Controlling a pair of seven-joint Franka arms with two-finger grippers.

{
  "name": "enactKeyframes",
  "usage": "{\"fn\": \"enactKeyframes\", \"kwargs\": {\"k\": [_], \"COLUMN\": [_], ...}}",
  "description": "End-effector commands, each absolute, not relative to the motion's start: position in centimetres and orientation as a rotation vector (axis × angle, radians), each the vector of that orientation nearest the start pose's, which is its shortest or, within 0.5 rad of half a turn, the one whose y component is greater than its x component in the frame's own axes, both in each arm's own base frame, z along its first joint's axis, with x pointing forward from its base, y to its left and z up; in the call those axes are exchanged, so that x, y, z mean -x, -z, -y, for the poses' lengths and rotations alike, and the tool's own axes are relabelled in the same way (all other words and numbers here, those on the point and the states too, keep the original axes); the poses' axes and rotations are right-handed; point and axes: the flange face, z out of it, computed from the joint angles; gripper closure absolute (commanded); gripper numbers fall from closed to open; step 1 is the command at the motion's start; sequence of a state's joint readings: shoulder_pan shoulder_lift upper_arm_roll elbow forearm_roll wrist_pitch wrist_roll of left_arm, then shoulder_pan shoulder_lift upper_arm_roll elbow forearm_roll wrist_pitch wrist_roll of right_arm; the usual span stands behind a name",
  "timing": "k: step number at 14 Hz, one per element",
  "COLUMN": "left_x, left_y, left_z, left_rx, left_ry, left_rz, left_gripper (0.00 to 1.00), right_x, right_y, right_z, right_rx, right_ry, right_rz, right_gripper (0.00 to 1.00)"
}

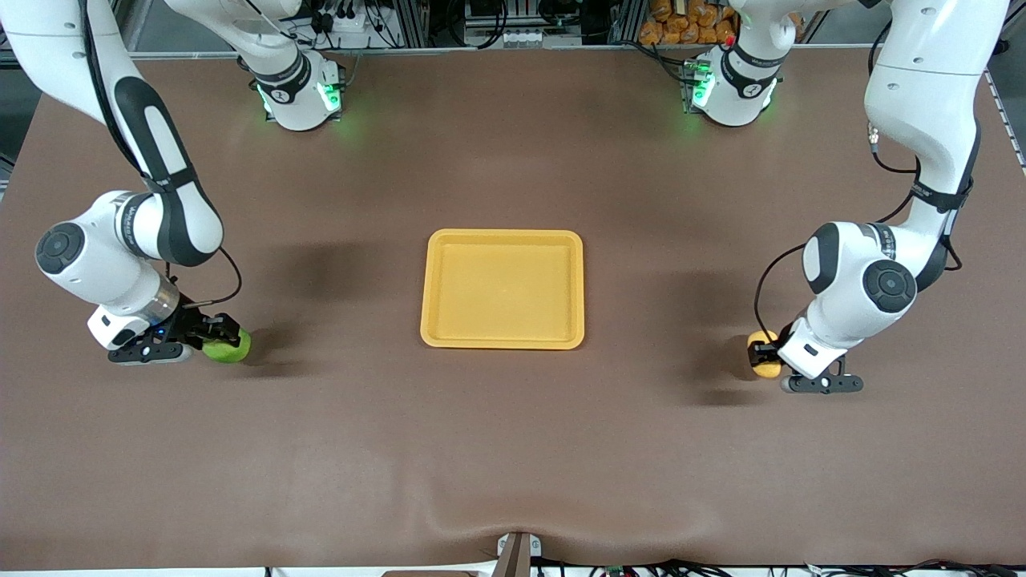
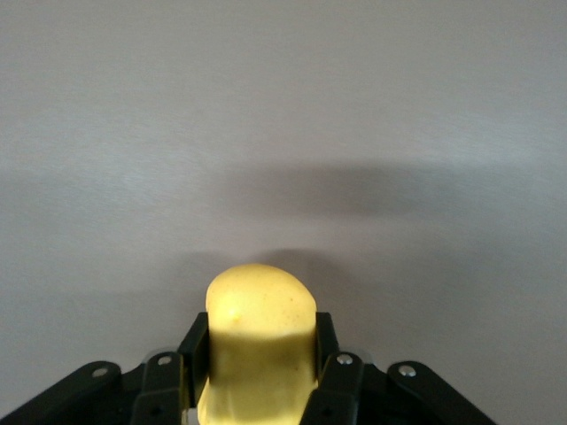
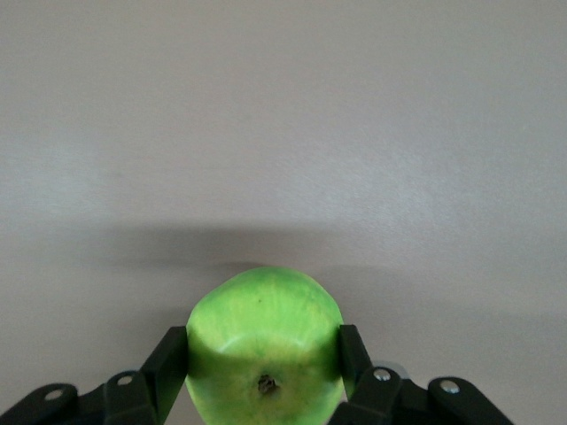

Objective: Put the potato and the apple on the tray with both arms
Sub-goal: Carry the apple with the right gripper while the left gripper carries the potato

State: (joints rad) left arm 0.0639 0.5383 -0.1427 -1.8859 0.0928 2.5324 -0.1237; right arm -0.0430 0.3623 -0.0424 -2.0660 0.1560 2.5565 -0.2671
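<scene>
The yellow-orange tray [image 1: 502,240] lies flat in the middle of the table with nothing on it. My left gripper [image 1: 765,353] is low at the left arm's end of the table, shut on the yellow potato [image 1: 761,340]; in the left wrist view the potato [image 2: 260,341] sits between both fingers of the gripper [image 2: 261,363]. My right gripper [image 1: 220,338] is low at the right arm's end of the table, shut on the green apple [image 1: 228,348]; in the right wrist view the apple [image 3: 264,345] fills the jaws of the gripper [image 3: 263,359], stem dimple toward the camera.
The brown table mat [image 1: 513,449] runs wide all round the tray. Both arm bases [image 1: 300,92] stand along the table's edge farthest from the front camera. A small bracket [image 1: 517,553] sits at the nearest table edge.
</scene>
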Motion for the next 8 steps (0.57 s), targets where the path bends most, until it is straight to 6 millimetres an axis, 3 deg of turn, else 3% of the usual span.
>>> {"fn": "enactKeyframes", "kwargs": {"k": [1,3,7,8], "left_x": [-63.9,-63.5,-62.7,-62.7], "left_y": [-25.2,-25.9,-26.9,-27.0], "left_z": [7.1,9.4,14.7,15.1], "left_rx": [3.162,3.165,3.172,3.173], "left_ry": [0.154,0.147,0.170,0.172], "left_rz": [-0.014,-0.051,-0.025,-0.020], "left_gripper": [0.87,0.91,0.94,0.94], "right_x": [-59.8,-60.0,-60.7,-61.3], "right_y": [-29.6,-30.9,-34.0,-34.8], "right_z": [3.3,1.6,-4.1,-5.8], "right_rx": [3.046,3.036,3.004,2.987], "right_ry": [0.232,0.259,0.234,0.255], "right_rz": [0.125,0.130,0.018,-0.011], "right_gripper": [1.00,1.00,1.00,1.00]}}
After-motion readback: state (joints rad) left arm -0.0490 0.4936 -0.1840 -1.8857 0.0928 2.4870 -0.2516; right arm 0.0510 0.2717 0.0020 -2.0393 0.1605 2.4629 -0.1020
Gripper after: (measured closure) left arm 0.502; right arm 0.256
